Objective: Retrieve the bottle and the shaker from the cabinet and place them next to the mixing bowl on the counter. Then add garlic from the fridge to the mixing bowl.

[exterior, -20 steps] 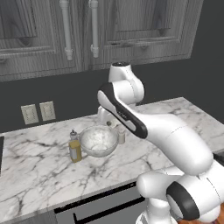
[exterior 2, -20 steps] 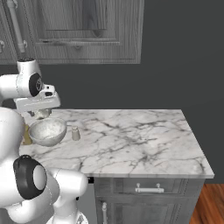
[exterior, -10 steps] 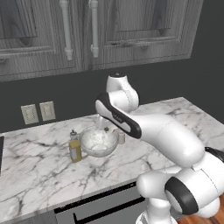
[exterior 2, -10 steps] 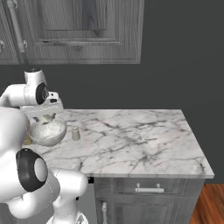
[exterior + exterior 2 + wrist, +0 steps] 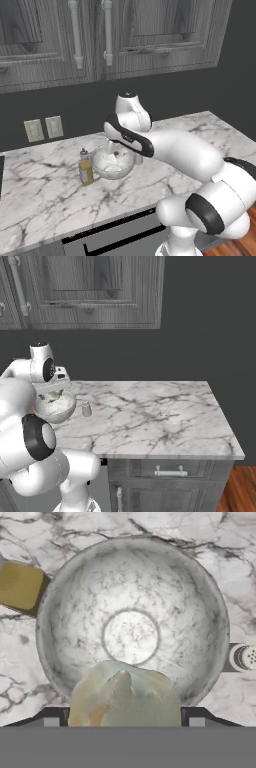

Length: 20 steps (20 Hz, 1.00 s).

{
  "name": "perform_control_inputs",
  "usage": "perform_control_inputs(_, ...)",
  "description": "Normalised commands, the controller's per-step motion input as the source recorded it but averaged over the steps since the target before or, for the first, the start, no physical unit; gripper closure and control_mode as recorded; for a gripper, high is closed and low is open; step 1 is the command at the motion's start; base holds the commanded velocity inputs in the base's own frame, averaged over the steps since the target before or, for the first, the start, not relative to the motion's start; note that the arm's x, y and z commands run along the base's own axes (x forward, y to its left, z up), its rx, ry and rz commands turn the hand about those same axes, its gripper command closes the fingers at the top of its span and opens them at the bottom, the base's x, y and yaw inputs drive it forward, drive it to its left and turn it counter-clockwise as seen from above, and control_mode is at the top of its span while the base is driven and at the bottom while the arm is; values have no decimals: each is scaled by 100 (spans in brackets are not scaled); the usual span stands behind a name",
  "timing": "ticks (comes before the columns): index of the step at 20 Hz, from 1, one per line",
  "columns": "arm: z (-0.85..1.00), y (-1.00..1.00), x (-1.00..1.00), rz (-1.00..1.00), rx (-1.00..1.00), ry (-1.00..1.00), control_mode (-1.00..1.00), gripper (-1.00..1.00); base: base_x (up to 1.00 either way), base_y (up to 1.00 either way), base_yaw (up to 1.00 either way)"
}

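Garlic (image 5: 125,694): being held in the jaws, poised above the bowl (image 5: 60,602) for dropping; bottle (image 5: 86,168) and shaker (image 5: 86,408) flanking it on the worktop (image 5: 165,416).

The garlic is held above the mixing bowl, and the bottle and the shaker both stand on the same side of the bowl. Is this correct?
Not quite. The hand view shows the bottle and shaker on opposite sides of the mixing bowl. The garlic is indeed held above it.

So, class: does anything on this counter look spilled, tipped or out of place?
Nothing stands out. The bottle and shaker stand upright on either side of the mixing bowl, and the gripper holds the garlic above it.
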Motion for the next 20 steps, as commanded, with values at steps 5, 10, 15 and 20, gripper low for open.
perform_control_inputs(5, -21, 14, 17, 7, 0, -2, -100, 100, 0, 0, 0)
perform_control_inputs(10, -27, 0, 15, 1, 0, -1, -100, 100, 0, 0, 0)
perform_control_inputs(15, -33, 0, 10, 0, 0, 0, -100, 100, 0, 0, 0)
perform_control_inputs(20, -23, 3, 7, 0, 0, 0, -100, 100, 0, 0, 0)
